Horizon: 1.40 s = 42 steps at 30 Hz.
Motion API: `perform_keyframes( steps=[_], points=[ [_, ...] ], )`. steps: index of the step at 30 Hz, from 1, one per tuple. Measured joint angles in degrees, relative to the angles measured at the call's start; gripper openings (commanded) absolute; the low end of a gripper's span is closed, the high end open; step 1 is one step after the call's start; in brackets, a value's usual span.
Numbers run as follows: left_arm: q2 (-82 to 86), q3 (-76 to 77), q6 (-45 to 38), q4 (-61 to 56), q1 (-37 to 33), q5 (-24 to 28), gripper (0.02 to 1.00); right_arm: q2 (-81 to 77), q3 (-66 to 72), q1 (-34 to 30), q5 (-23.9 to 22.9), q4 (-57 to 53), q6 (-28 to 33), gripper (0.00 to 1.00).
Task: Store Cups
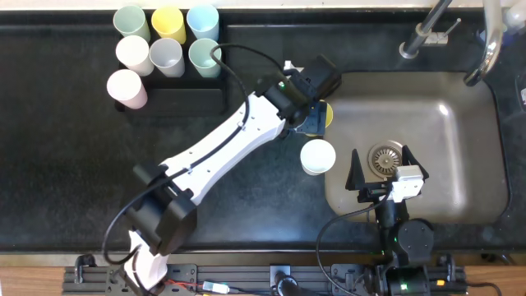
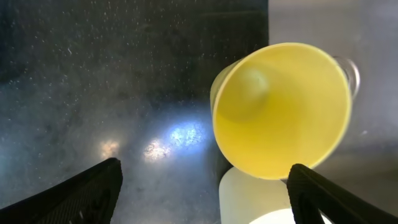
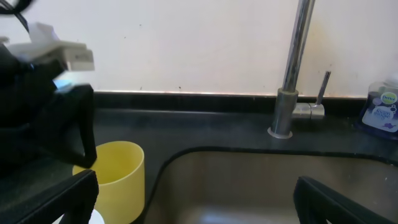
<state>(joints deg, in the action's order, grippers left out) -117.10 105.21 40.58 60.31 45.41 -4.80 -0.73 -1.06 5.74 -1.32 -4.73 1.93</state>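
Note:
A yellow cup stands upright at the sink's left edge, mouth up. My left gripper hovers over it, open, with the cup just beyond its fingertips and nearer one finger. A white cup stands right beside the yellow one. My right gripper is open and holds nothing, high over the sink basin near the drain. Several pastel cups stand grouped on a black tray at the counter's back left.
The steel sink takes up the right side, with a faucet behind it and a soap bottle at the far right. A dark counter stretches left. The left arm's cable loops past the tray.

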Motion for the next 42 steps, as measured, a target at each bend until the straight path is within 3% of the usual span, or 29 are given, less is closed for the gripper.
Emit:
perform_keyframes(
  steps=[5, 9, 12, 13, 14, 26, 37, 39, 42],
  points=[
    [-2.73, 0.00, 1.27, -1.75, 0.00, -0.59, 0.709, 0.00, 0.00, 0.00, 0.02, -0.02, -0.02, 0.996],
    [-4.31, 0.00, 2.82, -3.76, 0.00, -1.73, 0.516, 0.00, 0.00, -0.02, 0.00, -0.02, 0.02, 0.996],
    [-5.03, 0.00, 3.28, -4.07, 0.11, -1.79, 0.270, 0.00, 0.00, 0.00, 0.00, -0.02, -0.02, 0.993],
    [-5.20, 0.00, 3.32, -4.11, 0.24, -1.90, 0.097, 0.00, 0.00, 0.00, 0.02, -0.02, -0.02, 0.998],
    [-5.31, 0.00, 3.69, -4.17, 0.37, -1.92, 0.034, 0.00, 0.00, 0.00, 0.02, 0.00, -0.04, 0.998],
    [1.11, -0.11, 0.37, -3.19, -2.80, -3.28, 0.034, 0.00, 0.00, 0.00, 0.02, -0.02, -0.02, 0.998],
    [24.68, 0.22, -10.86, 11.13, -32.70, -5.22, 0.036, 0.00, 0.00, -0.02, 0.02, -0.02, -0.02, 0.998],
    [24.72, 0.20, -8.79, 13.86, -36.50, -5.09, 0.036, 0.00, 0.00, -0.02, 0.02, 0.00, -0.02, 0.996],
    [23.98, -0.59, 3.80, 16.20, -40.89, -5.09, 0.036, 0.00, 0.00, 0.00, 0.02, -0.02, -0.04, 0.998]
  ],
)
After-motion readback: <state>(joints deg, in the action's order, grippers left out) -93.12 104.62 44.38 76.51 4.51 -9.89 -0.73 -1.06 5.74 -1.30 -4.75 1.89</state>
